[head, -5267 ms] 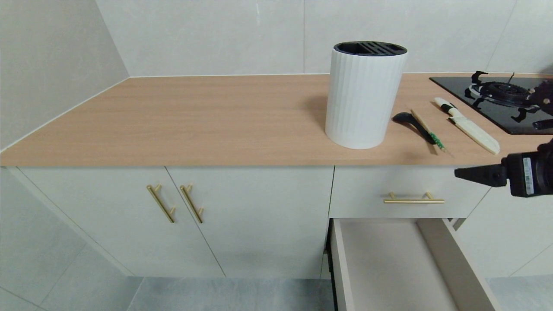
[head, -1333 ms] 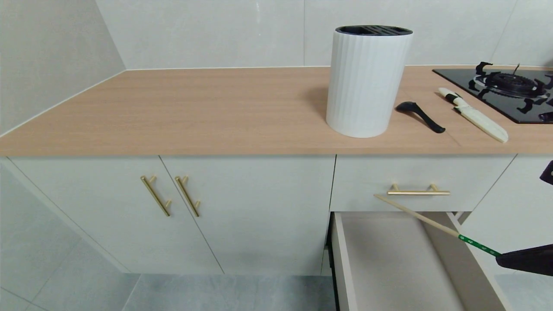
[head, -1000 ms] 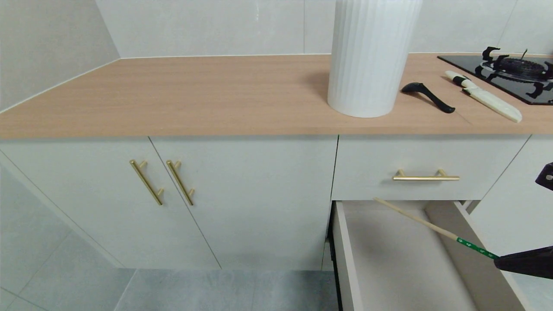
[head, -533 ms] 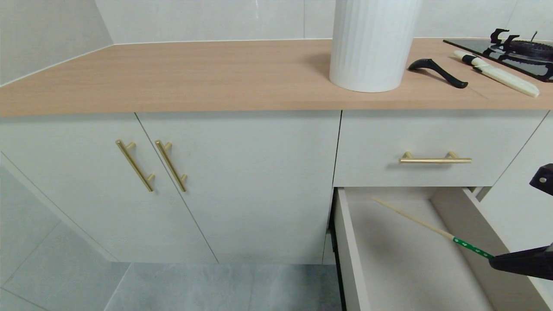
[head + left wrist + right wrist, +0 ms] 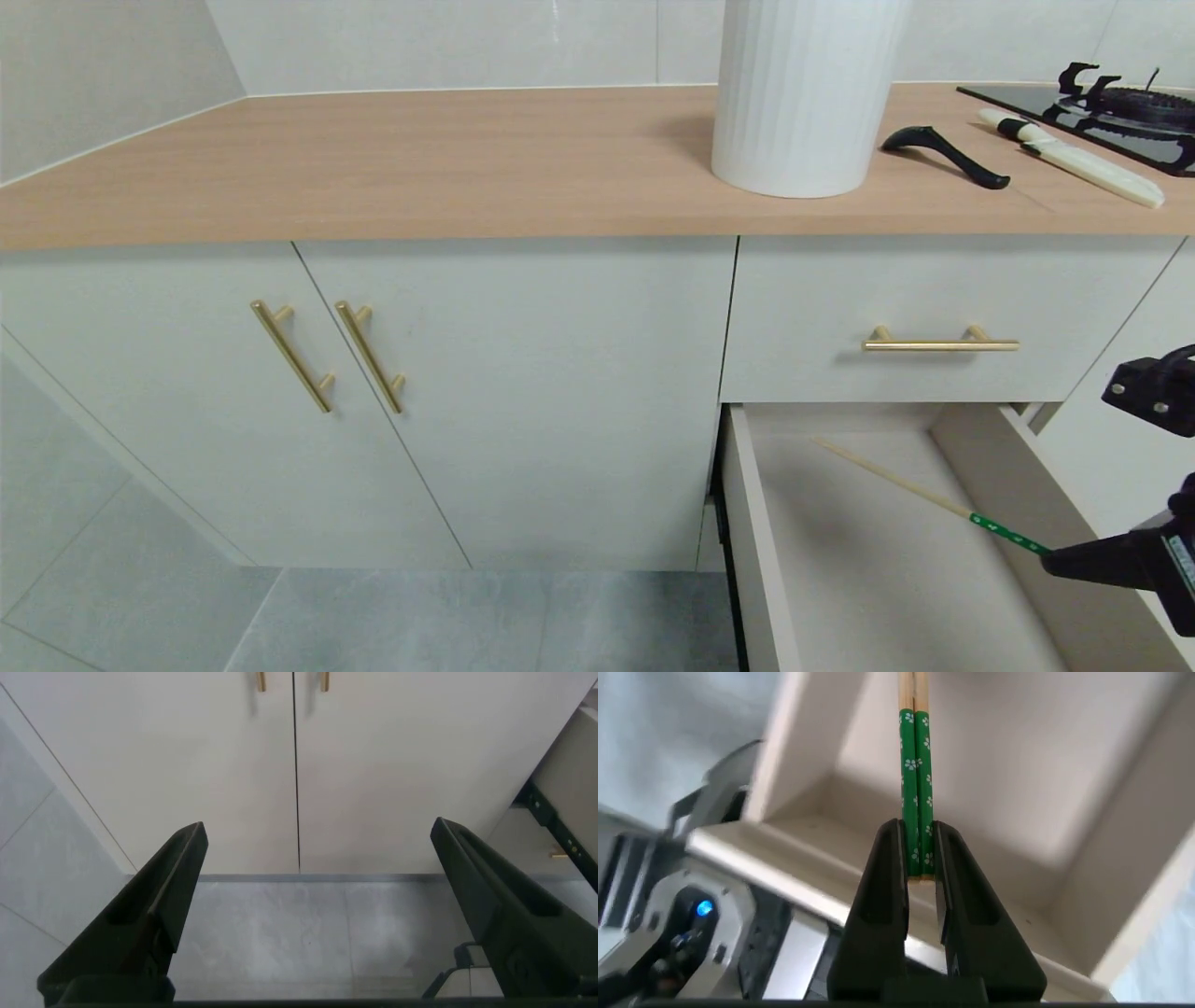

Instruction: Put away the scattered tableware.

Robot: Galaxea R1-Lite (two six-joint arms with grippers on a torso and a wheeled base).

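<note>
A pair of wooden chopsticks (image 5: 920,493) with green patterned ends (image 5: 914,784) slants over the open lower drawer (image 5: 752,523). My right gripper (image 5: 1060,562) is shut on the green end, just above the drawer's right wall. On the counter lie a black spoon (image 5: 945,156) and a cream knife (image 5: 1074,159), to the right of the tall white ribbed holder (image 5: 803,103). My left gripper (image 5: 313,924) hangs open, low before the cabinet doors above the floor, with nothing between its fingers.
The wooden counter (image 5: 373,159) runs left to the tiled wall. A black gas hob (image 5: 1120,107) sits at the far right. A shut drawer with a gold handle (image 5: 940,344) is above the open one. Two cabinet doors with gold handles (image 5: 327,355) stand to the left.
The chopsticks have gone from the counter beside the spoon into my right gripper, which now holds them over the open drawer and lowered them slightly. The head camera has dipped downward.
</note>
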